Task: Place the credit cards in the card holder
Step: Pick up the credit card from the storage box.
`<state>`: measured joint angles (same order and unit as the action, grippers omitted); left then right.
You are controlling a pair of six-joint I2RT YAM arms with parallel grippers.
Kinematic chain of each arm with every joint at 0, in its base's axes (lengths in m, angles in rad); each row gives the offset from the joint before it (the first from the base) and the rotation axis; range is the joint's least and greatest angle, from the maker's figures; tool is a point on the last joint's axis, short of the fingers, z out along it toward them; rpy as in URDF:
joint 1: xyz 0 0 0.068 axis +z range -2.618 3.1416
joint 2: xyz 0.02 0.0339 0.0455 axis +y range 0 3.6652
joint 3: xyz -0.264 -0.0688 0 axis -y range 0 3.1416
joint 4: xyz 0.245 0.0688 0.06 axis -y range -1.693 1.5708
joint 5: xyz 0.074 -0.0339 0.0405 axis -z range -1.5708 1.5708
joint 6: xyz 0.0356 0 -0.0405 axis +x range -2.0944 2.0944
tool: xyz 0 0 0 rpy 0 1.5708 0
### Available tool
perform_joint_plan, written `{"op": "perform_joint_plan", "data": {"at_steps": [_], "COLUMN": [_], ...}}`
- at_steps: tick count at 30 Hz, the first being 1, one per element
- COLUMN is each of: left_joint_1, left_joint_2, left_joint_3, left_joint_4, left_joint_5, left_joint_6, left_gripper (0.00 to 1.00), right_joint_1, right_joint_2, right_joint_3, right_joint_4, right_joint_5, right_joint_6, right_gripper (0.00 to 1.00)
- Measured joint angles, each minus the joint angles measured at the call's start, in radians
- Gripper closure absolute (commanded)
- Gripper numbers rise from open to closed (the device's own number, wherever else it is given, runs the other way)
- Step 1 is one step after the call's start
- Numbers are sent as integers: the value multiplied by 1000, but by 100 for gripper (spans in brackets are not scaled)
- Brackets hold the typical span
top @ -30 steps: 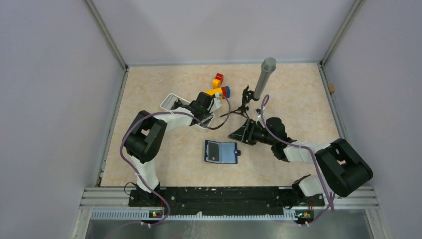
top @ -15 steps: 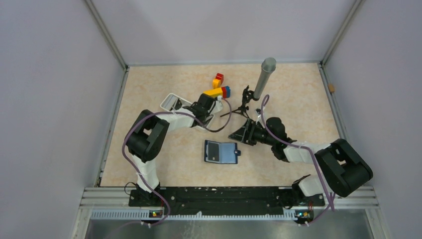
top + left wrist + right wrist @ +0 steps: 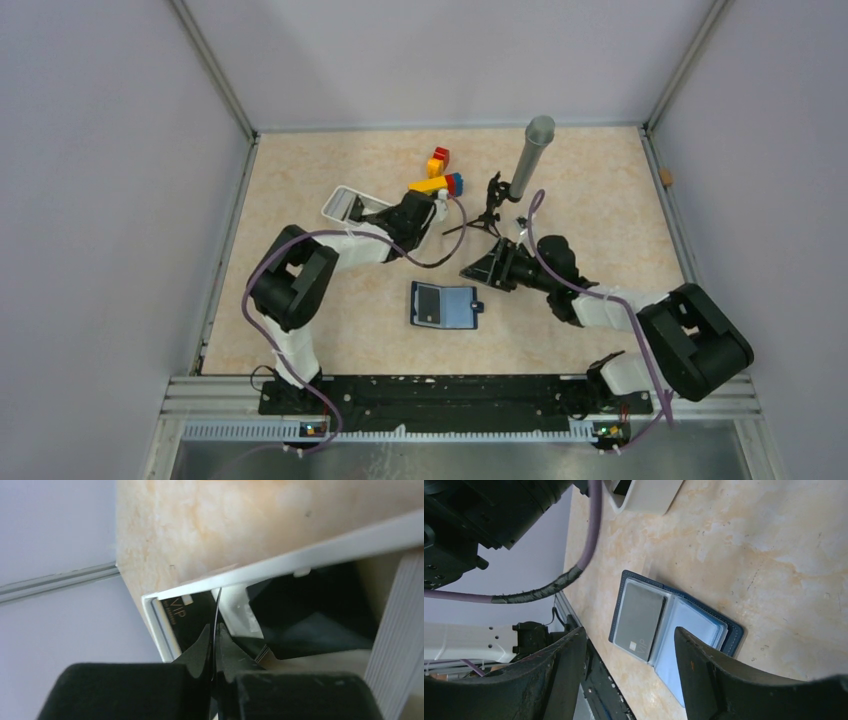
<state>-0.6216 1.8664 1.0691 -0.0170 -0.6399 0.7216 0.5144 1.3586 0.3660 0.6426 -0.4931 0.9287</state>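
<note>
The white tray (image 3: 300, 560) holds black glossy credit cards; one reads "VIP" (image 3: 181, 621) and another lies further right (image 3: 310, 610). My left gripper (image 3: 216, 632) reaches into the tray and is shut on a thin credit card (image 3: 219, 605) seen edge-on between its fingertips. From above, the left gripper (image 3: 383, 214) sits over the tray (image 3: 343, 203). The navy card holder (image 3: 447, 306) lies open on the table with a grey card (image 3: 639, 620) in its left pocket. My right gripper (image 3: 629, 632) hovers open above the card holder (image 3: 719, 625), holding nothing.
Coloured toy blocks (image 3: 440, 176) lie behind the tray. A grey cylinder (image 3: 531, 155) leans on a small black stand (image 3: 489, 208) at the back centre. Side walls and metal rails border the beige table (image 3: 600, 190).
My left jaws have closed from half open onto a card in the tray. The right arm and the card holder have not moved.
</note>
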Motion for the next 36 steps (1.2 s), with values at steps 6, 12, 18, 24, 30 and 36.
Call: {"op": "perform_joint_plan", "data": {"at_steps": [6,12,18,24,30,36], "left_joint_1": [0,0,-9,-27,-28,-28], "left_joint_2": [-78,-129,-205,-358,-541,-670], "left_joint_3": [3,25,25,37,50,1], "left_joint_4": [63,45,-21,-123,-225,-218], "left_joint_5": [-8,7,23,76,287,630], "left_joint_6": [-14,-66,-128,-284,-540,-798], "left_gripper": [100,100,100,100,100,100], "right_joint_1": [0,0,-1,-14,-32,-34], "right_joint_2": [-13,-42,-114,-214,-299,-315], "right_joint_3": [-17,-20,-19,8,47,63], "right_joint_4": [-8,-33,-101,-225,-286,-240], "right_joint_5": [4,16,37,64,54,-107], "right_joint_6": [0,-3,-33,-103,-188,-229], "right_gripper": [36,36,36,35,34,33]}}
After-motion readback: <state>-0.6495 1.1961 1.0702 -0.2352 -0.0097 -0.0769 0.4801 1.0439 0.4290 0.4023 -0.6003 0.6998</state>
